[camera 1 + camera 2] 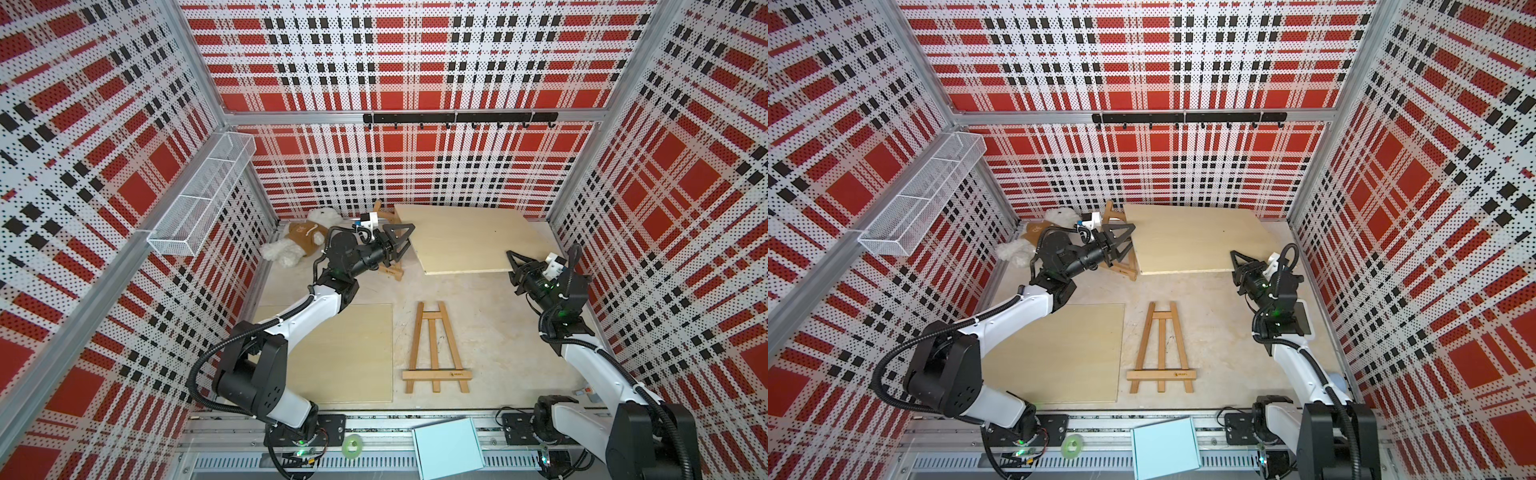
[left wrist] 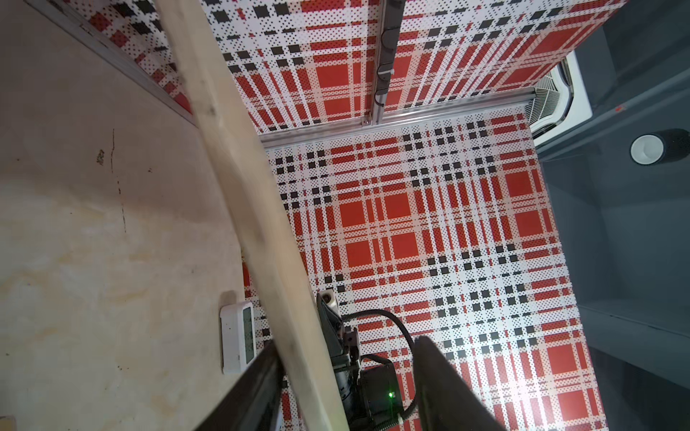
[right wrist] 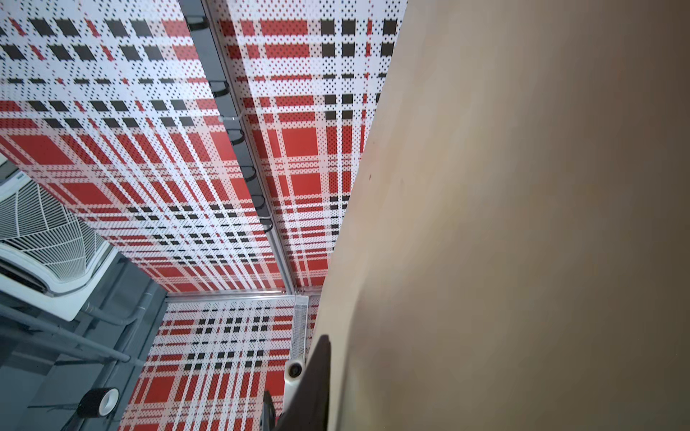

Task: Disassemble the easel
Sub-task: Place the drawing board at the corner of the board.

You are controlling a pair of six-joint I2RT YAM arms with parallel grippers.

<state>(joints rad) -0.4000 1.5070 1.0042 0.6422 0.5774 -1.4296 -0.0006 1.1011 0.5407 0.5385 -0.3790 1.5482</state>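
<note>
In the upper centre, the easel (image 1: 393, 272), mostly hidden, is left of a tilted board (image 1: 465, 241) held in the air. We judge the board, already off the easel, should be set down on the table. Our left gripper (image 1: 405, 243) stands about half open astride the board's left edge, clamping nothing; far right, our right gripper (image 1: 513, 259) is closed on the board's lower corner.

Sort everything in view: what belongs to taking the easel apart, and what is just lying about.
Job: far easel, partly behind the left gripper; large board, a corner clamped by the right gripper; front easel lying flat; flat board beside it.
Lying about: teddy bear; wire basket; hook rail; pale blue box; green tape roll.
</note>
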